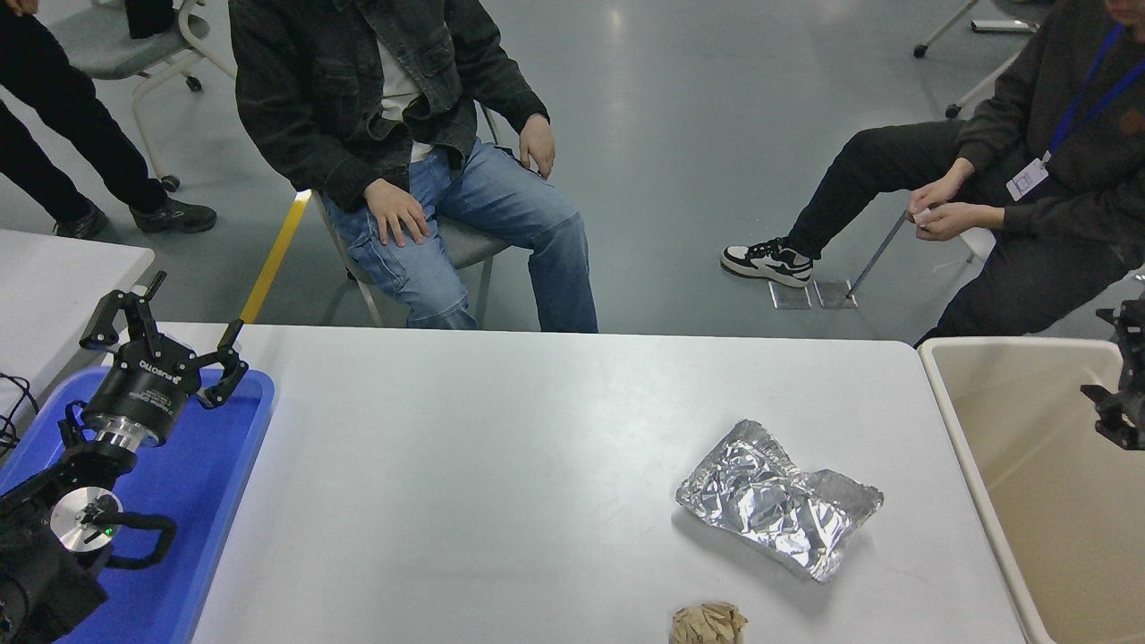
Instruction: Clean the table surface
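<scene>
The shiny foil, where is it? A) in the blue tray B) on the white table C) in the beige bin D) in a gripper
B: the foil lies flat on the table, apart from the tray, the bin and both grippers.

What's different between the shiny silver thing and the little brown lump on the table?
The crumpled foil is silvery and reflective; the brown paper wad is dull tan. The foil is much larger and spread fairly flat, while the wad is balled up. The foil lies fully in view; the picture's bottom edge cuts off the wad. Both rest loose on the table surface.
</scene>
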You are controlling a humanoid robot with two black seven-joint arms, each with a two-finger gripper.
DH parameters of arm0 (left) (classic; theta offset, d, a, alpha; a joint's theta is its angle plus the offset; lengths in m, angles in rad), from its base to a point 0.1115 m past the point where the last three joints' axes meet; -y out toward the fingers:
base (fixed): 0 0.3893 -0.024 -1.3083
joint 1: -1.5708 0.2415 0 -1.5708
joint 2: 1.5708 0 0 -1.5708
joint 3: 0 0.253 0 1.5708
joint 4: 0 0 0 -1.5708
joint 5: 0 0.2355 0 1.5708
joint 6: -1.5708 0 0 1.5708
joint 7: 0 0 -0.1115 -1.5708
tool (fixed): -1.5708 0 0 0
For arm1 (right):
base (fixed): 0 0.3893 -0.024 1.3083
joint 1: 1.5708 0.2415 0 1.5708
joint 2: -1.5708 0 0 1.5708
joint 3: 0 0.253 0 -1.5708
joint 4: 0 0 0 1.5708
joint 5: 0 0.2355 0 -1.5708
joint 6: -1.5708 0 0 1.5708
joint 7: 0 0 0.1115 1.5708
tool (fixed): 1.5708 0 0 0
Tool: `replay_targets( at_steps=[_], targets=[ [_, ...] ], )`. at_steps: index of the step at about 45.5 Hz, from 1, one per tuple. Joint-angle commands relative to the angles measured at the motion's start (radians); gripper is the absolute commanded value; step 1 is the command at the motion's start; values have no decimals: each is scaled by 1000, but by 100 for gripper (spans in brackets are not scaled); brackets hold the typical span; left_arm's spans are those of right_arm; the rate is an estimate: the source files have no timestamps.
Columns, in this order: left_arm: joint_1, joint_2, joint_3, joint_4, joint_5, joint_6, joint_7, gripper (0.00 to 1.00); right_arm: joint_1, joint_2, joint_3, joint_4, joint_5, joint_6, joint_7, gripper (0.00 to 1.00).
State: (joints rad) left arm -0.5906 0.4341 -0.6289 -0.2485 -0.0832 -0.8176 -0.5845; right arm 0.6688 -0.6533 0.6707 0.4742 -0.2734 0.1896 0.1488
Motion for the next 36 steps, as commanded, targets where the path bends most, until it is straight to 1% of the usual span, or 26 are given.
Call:
replay_targets(
  at_steps=[1,9,16,19,26,30,36],
  targets=[
    [0,0,0,0,0,0,0,100,-28,70,156,73,37,13,54,100],
    [0,0,0,0,0,0,0,100,-72,86,191,234,131,13,104,100],
    [0,0,0,0,0,0,0,100,-115,107,231,351,134,13,141,100],
    [0,0,0,0,0,0,0,100,-136,141,231,359,120,14,159,100],
    [0,0,0,0,0,0,0,100,-167,199,208,354,114,14,278,100],
    [0,0,0,0,0,0,0,100,-181,207,205,354,99,14,293,100],
    [0,0,0,0,0,0,0,100,-176,213,205,354,97,14,291,100]
  ],
)
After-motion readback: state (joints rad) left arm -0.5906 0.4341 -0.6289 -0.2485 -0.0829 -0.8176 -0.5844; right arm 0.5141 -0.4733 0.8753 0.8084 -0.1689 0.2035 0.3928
